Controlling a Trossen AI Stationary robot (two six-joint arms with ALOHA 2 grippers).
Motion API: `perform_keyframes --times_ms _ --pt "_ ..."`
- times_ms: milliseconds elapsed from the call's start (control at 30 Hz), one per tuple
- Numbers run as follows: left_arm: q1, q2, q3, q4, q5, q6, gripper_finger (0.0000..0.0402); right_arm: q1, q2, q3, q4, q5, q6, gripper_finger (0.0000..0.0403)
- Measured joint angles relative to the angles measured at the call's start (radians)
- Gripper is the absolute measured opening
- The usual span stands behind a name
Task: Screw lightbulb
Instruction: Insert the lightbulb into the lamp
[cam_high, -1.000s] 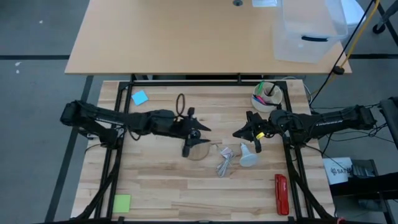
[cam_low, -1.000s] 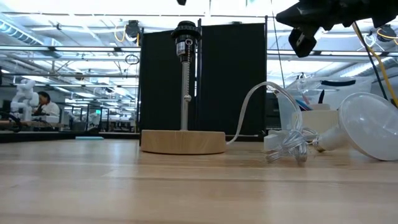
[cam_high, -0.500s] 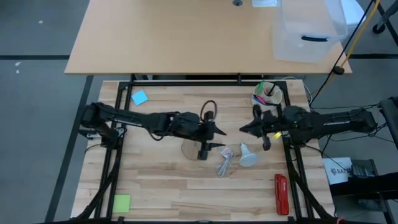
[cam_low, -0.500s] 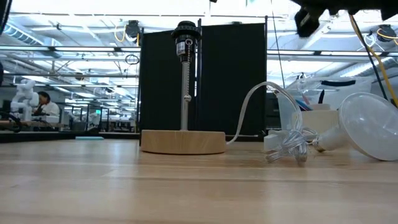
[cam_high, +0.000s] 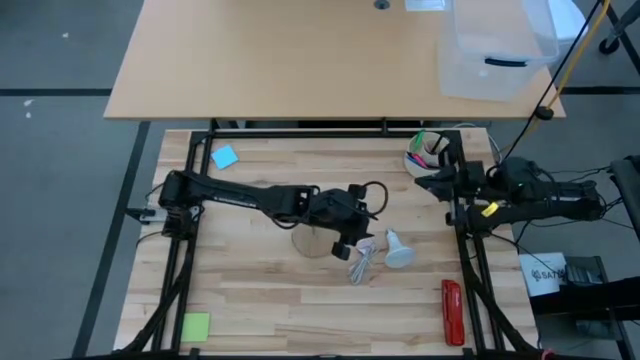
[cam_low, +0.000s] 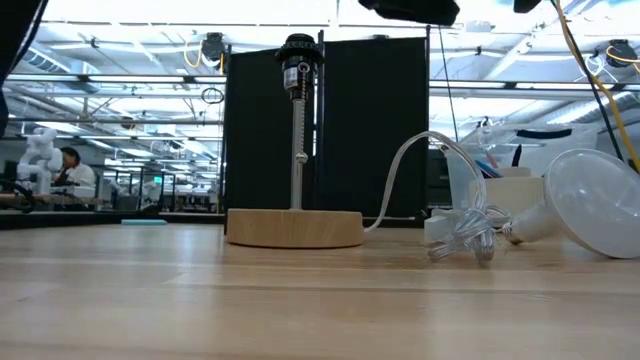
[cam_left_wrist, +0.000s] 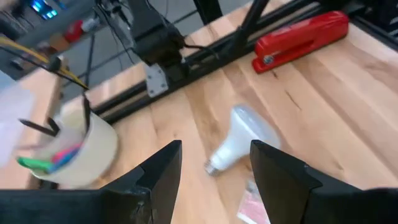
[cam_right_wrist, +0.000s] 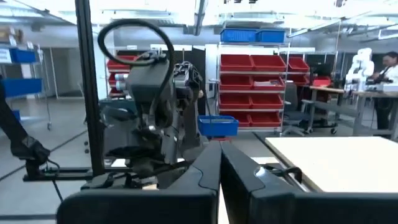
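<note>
On table: lightbulb (cam_high: 397, 251) lying flat, screw end toward far edge | left pincer (cam_high: 362, 236) spread beside it | right pincer (cam_high: 422, 183) pressed together

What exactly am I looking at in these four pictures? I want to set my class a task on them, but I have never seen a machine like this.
It is a robot with two dark jointed arms at a wooden table; each ends in a two-finger gripper. One camera looks straight down, one sits at table height, and one rides on each wrist.

The left gripper is open and empty, reaching over the table's middle towards the small white lightbulb with a silvery screw base, which lies on its side. The right gripper is shut, holds nothing, and waits beside the white cup of coloured pens.

Also on the table: a round wooden lamp base with a black socket on a post, its clear cord, a red stapler, and blue and green sticky notes.
</note>
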Motion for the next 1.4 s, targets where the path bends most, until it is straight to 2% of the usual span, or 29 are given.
perform_keyframes --times_ms 133,367,667,967,1100,1233,1400 --pt "0.005 0.048 0.068 -0.009 -0.059 0.063 0.0197 0.0 -0.007 0.018 0.0 0.0 -0.048 0.0" --pt "0.037 0.144 0.157 -0.006 -0.102 0.215 0.0197 0.0 -0.007 0.028 0.002 0.0 -0.137 0.0" --pt "0.063 0.248 0.202 -0.005 -0.12 0.37 0.0197 0.0 -0.006 0.029 -0.017 -0.001 -0.125 0.0" --pt "0.037 0.263 0.203 0.052 -0.15 0.394 0.0197 0.0 -0.006 0.029 -0.031 -0.013 -0.086 0.0" --pt "0.01 0.263 0.203 0.082 -0.226 0.393 0.0197 0.001 -0.006 0.029 -0.054 -0.023 -0.058 0.0" --pt "-0.03 0.258 0.203 0.089 -0.259 0.394 0.0197 0.006 -0.006 0.029 -0.105 -0.069 -0.05 0.0" --pt "-0.089 0.227 0.202 0.081 -0.288 0.346 0.0197 0.023 -0.005 0.029 -0.19 -0.066 -0.036 0.0"
